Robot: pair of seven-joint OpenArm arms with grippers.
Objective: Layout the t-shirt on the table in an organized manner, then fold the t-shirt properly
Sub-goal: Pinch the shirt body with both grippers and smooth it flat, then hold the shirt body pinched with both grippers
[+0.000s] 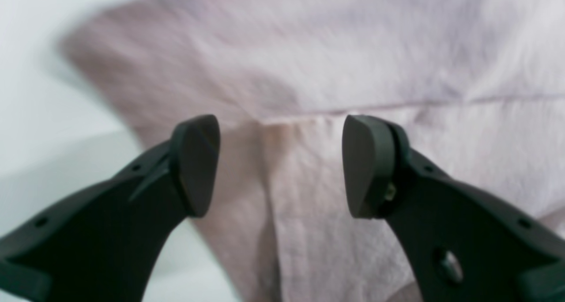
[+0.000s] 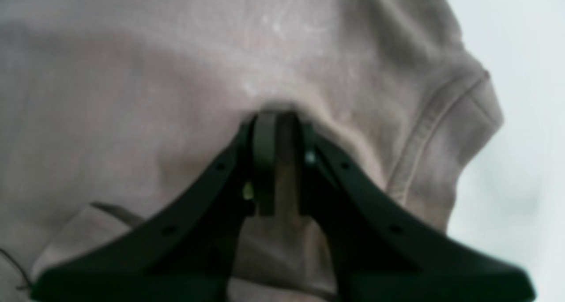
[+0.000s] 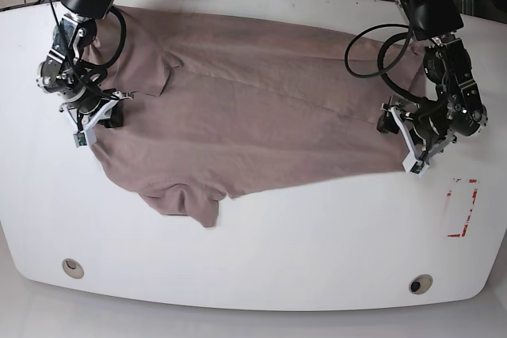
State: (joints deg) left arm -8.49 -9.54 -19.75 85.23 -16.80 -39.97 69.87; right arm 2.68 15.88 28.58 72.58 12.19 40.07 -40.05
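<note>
The left gripper (image 1: 281, 165) stands wide apart with nothing between its pads, poised over a seam of the t-shirt (image 3: 253, 108). The right gripper (image 2: 277, 160) is pinched tight on a fold of the cloth near a hemmed sleeve. To do this well, I judge the left should re-pinch only the edge layer, then both should draw outward evenly. The t-shirt lies spread across the far half of the table (image 3: 261, 267), its right end close to the tape rectangle (image 3: 462, 207), long axis side to side, collar direction unclear.
</note>
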